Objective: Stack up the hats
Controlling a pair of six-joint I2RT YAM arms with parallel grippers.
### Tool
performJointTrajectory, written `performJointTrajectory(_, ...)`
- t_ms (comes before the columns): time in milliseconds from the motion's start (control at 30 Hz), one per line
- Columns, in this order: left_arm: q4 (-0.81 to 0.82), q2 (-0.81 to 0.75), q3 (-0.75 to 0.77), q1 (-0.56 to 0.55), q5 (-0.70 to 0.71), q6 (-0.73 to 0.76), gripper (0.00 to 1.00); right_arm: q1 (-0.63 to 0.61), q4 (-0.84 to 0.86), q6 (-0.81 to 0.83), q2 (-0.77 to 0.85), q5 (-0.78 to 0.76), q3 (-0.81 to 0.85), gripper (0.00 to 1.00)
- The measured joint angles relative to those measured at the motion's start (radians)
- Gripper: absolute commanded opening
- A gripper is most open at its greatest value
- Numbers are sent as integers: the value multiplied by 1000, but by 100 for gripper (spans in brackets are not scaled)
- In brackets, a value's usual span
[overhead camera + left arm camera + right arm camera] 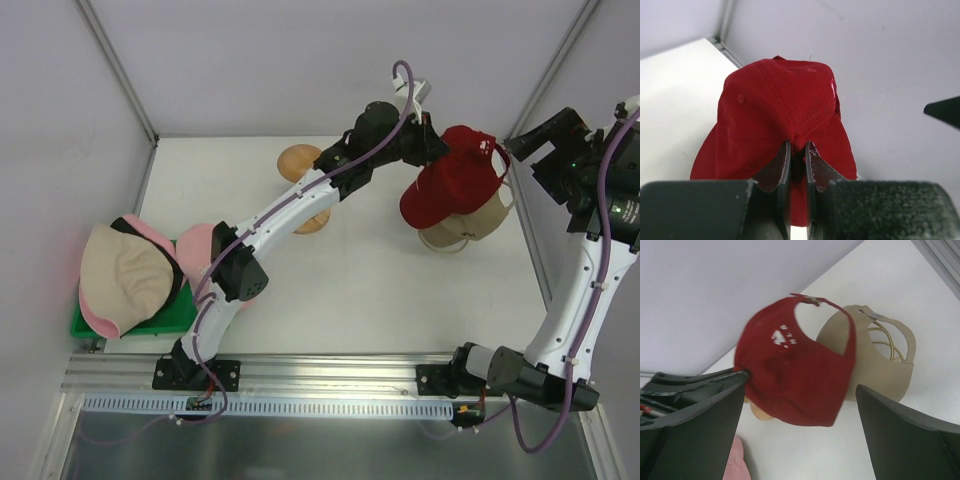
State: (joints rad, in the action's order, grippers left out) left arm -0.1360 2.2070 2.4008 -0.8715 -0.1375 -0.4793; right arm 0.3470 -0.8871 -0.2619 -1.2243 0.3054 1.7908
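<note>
My left gripper (pixel 432 143) is shut on the crown of a red baseball cap (pixel 455 180), pinching a fold of its fabric (pixel 799 142) between the pads. The red cap (pixel 790 375) hangs in the air, tilted, just above and partly over a beige cap (pixel 472 226) that rests on a gold wire stand at the right; its back strap opening shows in the right wrist view (pixel 880 365). My right gripper (pixel 527 150) is raised by the right wall, open and empty, its fingers (pixel 890 430) spread wide to the right of the two caps. More hats lie at the left: a beige bucket hat (pixel 120 275) on pink ones (pixel 152 236).
A green tray (pixel 178 316) holds the left pile near the front-left corner, with a pink cap (pixel 198 250) beside my left arm. One wooden mushroom-shaped stand stands (pixel 300 160) (pixel 316 222) mid-table behind that arm. Walls close the back and both sides.
</note>
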Motion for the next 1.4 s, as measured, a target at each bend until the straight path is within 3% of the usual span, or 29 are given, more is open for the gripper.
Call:
performJointTrajectory(333,146,132,0,0,-197,-43,0,3,8,2,-11,-10,-98,99)
performJointTrajectory(600,193,165,-41,0,-171,-69,0,3,9,10,-78,-60,-135,100)
performJointTrajectory(800,317,159,-220,0,-87,-127,0,3,11,20,-113,-124,-144,98)
performJointTrajectory(967,353,159,-245,0,-70,-151,1,3,14,26,-142,-167,-185,95)
performJointTrajectory(1400,386,159,-257,0,-89,-153,20,43,58,35,-274,-205,-264,86)
